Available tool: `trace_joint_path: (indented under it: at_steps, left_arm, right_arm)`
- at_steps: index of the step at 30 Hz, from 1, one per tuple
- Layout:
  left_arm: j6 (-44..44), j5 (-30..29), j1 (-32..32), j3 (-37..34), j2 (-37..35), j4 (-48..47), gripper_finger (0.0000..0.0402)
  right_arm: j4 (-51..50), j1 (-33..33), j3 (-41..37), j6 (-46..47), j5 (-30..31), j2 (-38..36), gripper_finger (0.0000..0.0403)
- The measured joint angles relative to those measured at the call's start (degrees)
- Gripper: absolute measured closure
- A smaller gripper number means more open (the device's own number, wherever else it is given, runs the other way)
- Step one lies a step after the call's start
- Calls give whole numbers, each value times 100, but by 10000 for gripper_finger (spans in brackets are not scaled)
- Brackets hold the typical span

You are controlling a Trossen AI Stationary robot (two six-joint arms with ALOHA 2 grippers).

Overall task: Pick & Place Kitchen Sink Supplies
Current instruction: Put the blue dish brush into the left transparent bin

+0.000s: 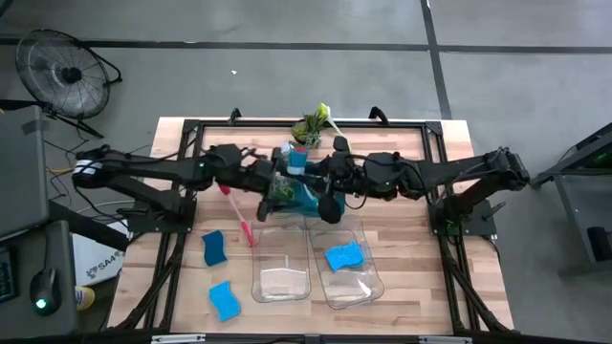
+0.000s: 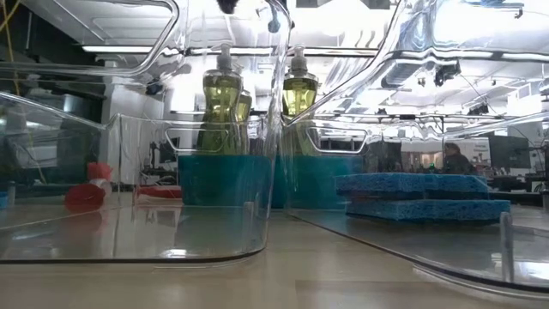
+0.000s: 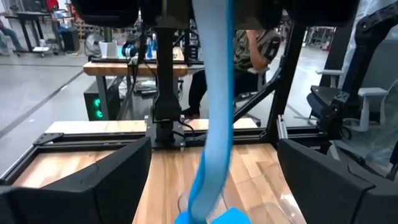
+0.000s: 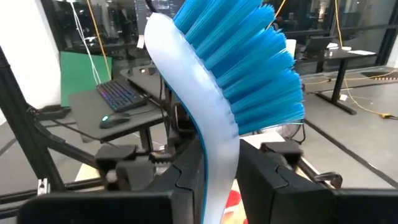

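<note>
Blue plastic dish brush [image 4: 214, 106], white-backed with stiff blue bristles, is pinched by its handle between the right gripper's [image 4: 208, 186] dark fingers above the teal tray [image 1: 304, 199] at the table's middle. Facing it, the left gripper [image 3: 211, 180] stands spread, the brush's handle passing between its fingers. Beyond lie clear plastic bins [image 1: 281, 263], one holding two blue sponges [image 1: 344, 256].

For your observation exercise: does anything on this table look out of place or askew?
Yes. A red-pink brush lies loose and slanted on the bare table beside the left bin, and two sponges sit outside the bins, while two sponges are already inside.
</note>
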Motion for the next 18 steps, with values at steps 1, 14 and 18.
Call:
trace_joint_path:
  at_steps: [1, 14, 18]
  left_arm:
    - [-2, 9, 0, 107, 110, 3, 57]
    - [31, -1, 11, 562, 588, -5, 146]
    - [22, 4, 11, 562, 588, -24, 212]
  right_arm:
    - [6, -19, 0, -14, -13, 0, 336]
    - [-15, -59, 0, -189, -83, -2, 336]
    - [-20, -57, 0, -188, -59, -5, 336]
